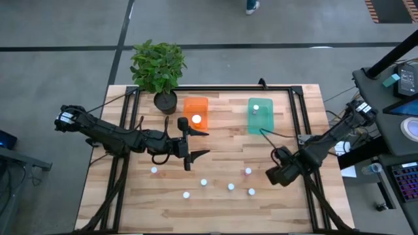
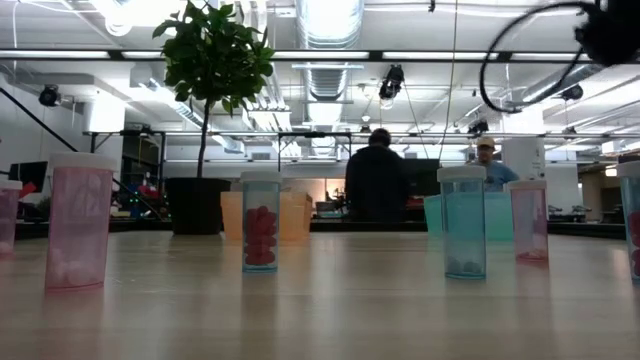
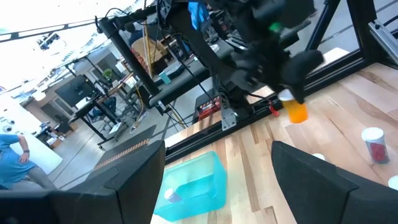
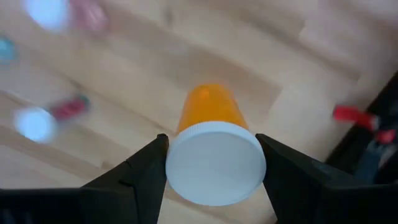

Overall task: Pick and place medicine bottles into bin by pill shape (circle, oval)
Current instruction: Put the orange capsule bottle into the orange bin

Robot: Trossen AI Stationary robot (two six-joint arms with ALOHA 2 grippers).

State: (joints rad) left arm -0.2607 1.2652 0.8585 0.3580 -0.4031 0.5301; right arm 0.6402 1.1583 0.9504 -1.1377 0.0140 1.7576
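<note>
Here the right gripper (image 4: 211, 163) is clenched on an orange bottle (image 4: 208, 127) by its white cap, held above the tabletop (image 1: 130, 196) near the right edge, toward the front. The left gripper (image 1: 198, 143) hangs with its fingers spread apart and nothing between them, just in front of the orange tub (image 1: 196, 112), which already holds one white-capped bottle. The teal tub (image 1: 260, 115) sits well apart to the right of it, near the back edge, and also holds one bottle. Six loose bottles (image 1: 204, 183) stand scattered across the front half of the tabletop. A potted plant (image 1: 159, 68) stands at the back left corner.
</note>
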